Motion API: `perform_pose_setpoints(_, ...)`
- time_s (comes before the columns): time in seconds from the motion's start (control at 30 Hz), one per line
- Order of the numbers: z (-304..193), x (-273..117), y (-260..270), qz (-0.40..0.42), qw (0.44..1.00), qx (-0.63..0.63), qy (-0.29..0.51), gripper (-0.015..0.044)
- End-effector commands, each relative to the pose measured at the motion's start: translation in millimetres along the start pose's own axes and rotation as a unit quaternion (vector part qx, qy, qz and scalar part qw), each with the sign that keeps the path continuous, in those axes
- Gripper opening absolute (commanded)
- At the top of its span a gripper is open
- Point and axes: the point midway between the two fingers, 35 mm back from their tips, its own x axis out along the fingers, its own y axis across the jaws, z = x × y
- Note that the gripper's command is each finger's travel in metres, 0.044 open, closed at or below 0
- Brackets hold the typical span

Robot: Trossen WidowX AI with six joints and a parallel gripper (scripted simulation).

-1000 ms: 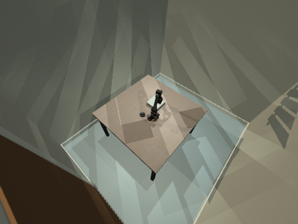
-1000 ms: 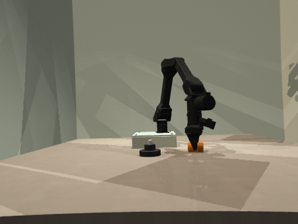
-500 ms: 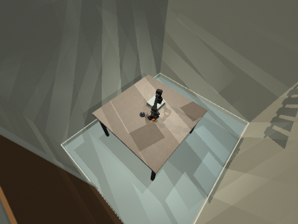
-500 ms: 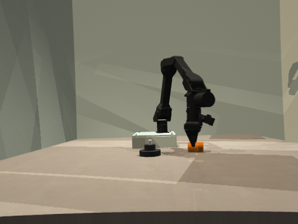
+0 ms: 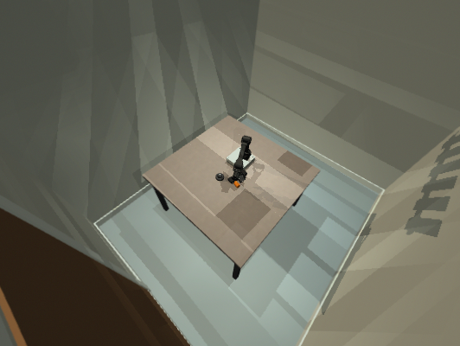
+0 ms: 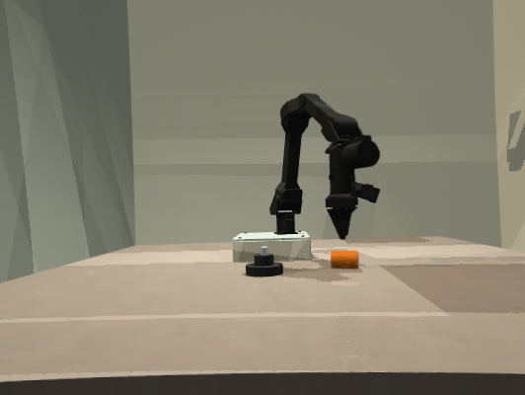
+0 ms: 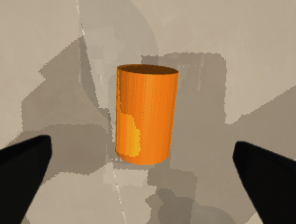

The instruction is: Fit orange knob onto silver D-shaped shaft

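The orange knob (image 5: 237, 184) (image 6: 344, 260) (image 7: 146, 117) lies on its side on the table. In the wrist view one round end, dark and in shade, faces the top of the picture; no D-shaped hole can be made out in it. My gripper (image 6: 342, 238) (image 7: 145, 147) is open and empty, pointing down above the knob, with a fingertip well out on either side of it in the wrist view. The black round pedestal (image 5: 220, 177) (image 6: 264, 270) stands upright to the left of the knob in the top and exterior views. Its silver shaft (image 6: 264, 250) points up; its flat side cannot be made out.
The arm's pale base box (image 5: 233, 161) (image 6: 271, 250) stands on the table (image 5: 194, 164) (image 6: 148, 341) behind the pedestal and knob. The arm reaches forward from it. Patchy shadows lie over the table top. The table's near edge runs along the bottom of the exterior view.
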Motion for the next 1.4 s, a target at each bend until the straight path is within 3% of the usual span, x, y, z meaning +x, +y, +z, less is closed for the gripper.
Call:
perform_pose_setpoints(0.0,13.8,-8.7,-0.8,-0.007,1.000,-0.002,-0.004,0.0440)
perform_pose_setpoints(1.37,14.3,61.3,-1.5,-0.007,1.000,-0.002,-0.004,0.0440)
